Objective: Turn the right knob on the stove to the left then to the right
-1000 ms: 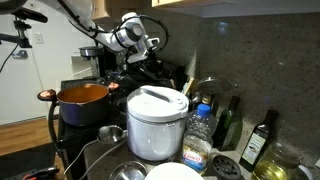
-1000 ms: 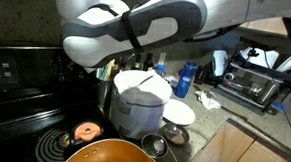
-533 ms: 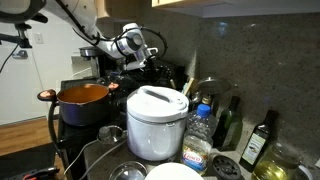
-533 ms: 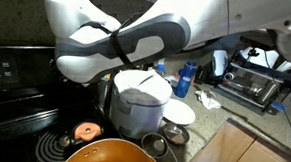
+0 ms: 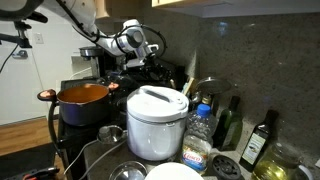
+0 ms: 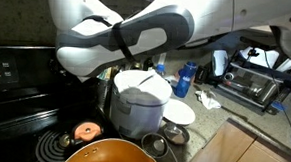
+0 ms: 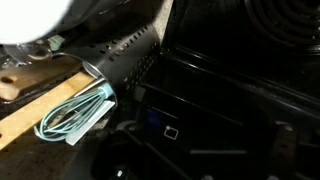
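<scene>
**Item:** black kitchen stove (image 6: pixel 15 79) with a glossy dark cooktop and a raised dark rear panel, much wider than the pots on it.

**Location:** The stove is being shown at the left end of the counter run, backed against the wall. A ringed burner (image 6: pixel 54 146) is being seen near its front. In the wrist view the stove (image 7: pixel 240 100) is being rendered as near-black panels with faint reflections. The right knob cannot be made out in any view.

**Carried on it:** round orange-brown pot (image 5: pixel 82 96).

**Surface and room:**
- The light counter (image 6: pixel 224 113) is being occupied by:
  - a white domed rice cooker (image 5: pixel 157 120)
  - a white bowl (image 6: pixel 178 113)
  - a blue bottle (image 6: pixel 186 78)
  - a silver toaster oven (image 6: pixel 255 85)
  - a glass bottle of yellow oil (image 5: pixel 258 140)
- A speckled grey stone backsplash (image 5: pixel 235 50) is being seen behind the counter, and a wooden floor (image 5: pixel 18 135) at the far side.
- In the wrist view, a perforated dark metal cylinder (image 7: pixel 130 62) is being shown beside the stove. A teal wire whisk (image 7: pixel 75 115) is lying at its open end, over a pale wooden strip (image 7: pixel 25 112).

**Orientation:** The stove's long axis is being run along the wall, with the rear panel upright at the wall side and the cooktop facing up.

**Tool:** A white-and-black robot arm (image 6: pixel 138 36) is being extended over the stove. Its dark gripper (image 5: pixel 150 57) is being held near the rear panel. How far the jaws are spread cannot be told.
</scene>
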### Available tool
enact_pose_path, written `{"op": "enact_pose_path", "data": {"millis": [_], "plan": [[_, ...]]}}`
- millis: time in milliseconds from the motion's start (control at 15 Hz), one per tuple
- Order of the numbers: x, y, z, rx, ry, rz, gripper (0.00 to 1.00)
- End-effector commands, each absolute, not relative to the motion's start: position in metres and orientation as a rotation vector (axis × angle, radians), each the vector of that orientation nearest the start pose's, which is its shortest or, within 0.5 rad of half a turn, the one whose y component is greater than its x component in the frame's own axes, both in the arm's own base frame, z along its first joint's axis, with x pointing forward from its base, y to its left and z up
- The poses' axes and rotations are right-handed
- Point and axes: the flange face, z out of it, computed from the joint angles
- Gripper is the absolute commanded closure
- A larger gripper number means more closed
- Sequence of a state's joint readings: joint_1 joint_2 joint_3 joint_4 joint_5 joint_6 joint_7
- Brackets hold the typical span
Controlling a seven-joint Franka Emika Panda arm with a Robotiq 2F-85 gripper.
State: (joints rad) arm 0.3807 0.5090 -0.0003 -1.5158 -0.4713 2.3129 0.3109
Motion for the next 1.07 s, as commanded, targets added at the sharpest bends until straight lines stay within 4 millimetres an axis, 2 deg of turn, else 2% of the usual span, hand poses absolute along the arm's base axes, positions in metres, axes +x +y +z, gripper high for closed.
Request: {"op": "enact_pose_path", "data": {"millis": [0, 267, 667, 1000], "plan": [[0.660, 0.263, 0.414, -3.207, -0.487, -0.658, 0.00], [0.638, 0.263, 0.429, -3.135, -0.403, -0.580, 0.00], [0.610, 0.242, 0.456, -3.103, -0.319, -0.536, 0.00], [0.599, 0.216, 0.471, -3.018, -0.301, -0.448, 0.00]]}}
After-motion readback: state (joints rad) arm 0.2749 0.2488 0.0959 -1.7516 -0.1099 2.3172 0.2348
